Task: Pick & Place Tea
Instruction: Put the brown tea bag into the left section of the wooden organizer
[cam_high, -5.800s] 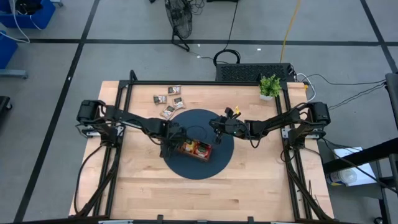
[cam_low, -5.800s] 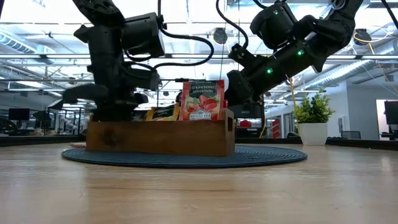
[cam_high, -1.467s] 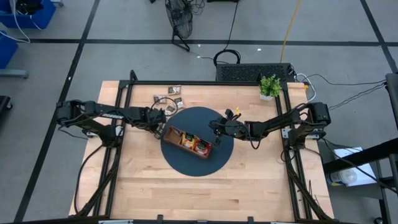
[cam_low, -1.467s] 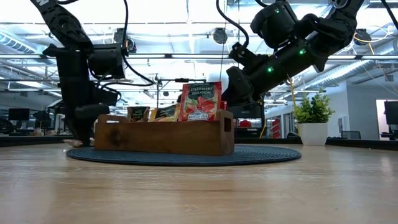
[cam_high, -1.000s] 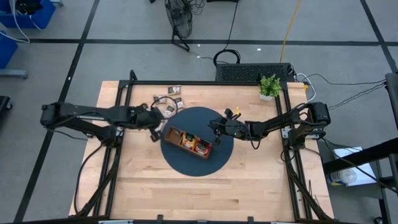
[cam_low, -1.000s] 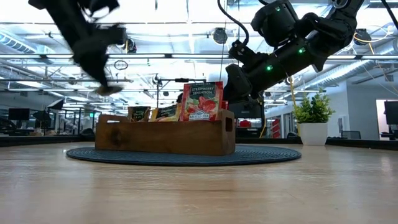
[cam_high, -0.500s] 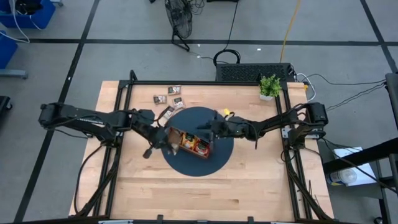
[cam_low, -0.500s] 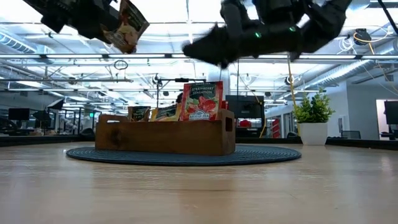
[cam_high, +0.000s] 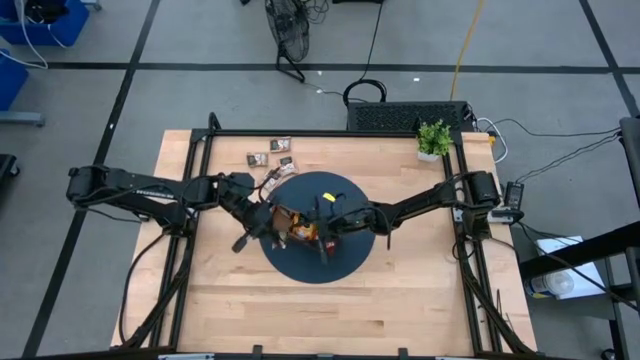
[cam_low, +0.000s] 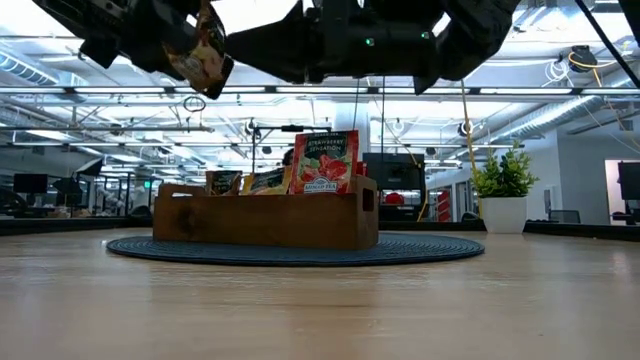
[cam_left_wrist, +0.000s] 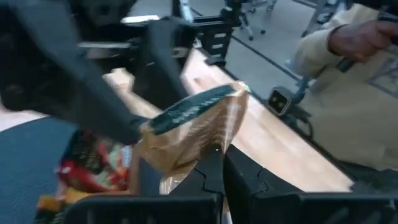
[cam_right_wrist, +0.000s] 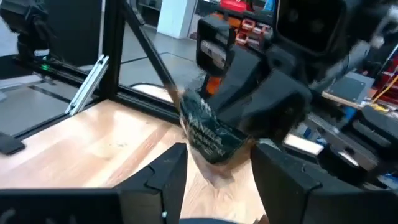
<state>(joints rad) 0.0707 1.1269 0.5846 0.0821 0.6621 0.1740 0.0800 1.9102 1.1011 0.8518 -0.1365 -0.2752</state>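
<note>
My left gripper (cam_high: 268, 224) hovers over the left end of the wooden tray (cam_low: 265, 215), shut on a dark brown and tan tea sachet (cam_left_wrist: 193, 127). My right gripper (cam_right_wrist: 217, 180) reaches level across the tray from the right. It is open, with a finger on either side of that sachet (cam_right_wrist: 208, 134); I see no touch. The tray stands on a round dark mat (cam_high: 340, 265) and holds upright sachets, a red one (cam_low: 325, 160) the tallest. Several loose sachets (cam_high: 270, 157) lie flat on the table at the far left. My left gripper pinches the sachet's one edge (cam_left_wrist: 208, 154) between its two fingers. The rest of the sachet sticks out past the fingertips toward my right gripper. It is lifted clear, tilted, high above the tray's left end (cam_low: 205, 50).
A small potted plant (cam_high: 433, 138) stands at the table's far right corner. The dark frame rails (cam_high: 200, 160) run along the table's sides. A person in light clothing (cam_left_wrist: 348, 93) is beyond the table. Bare wood lies on the near side of the mat.
My left gripper has carried the sachet from beside the loose sachets toward the tray's left end, rising and rolling its wrist, so the sachet now sticks out toward the right arm. My right gripper has swung up and toward the table's left, across the tray to the sachet.
</note>
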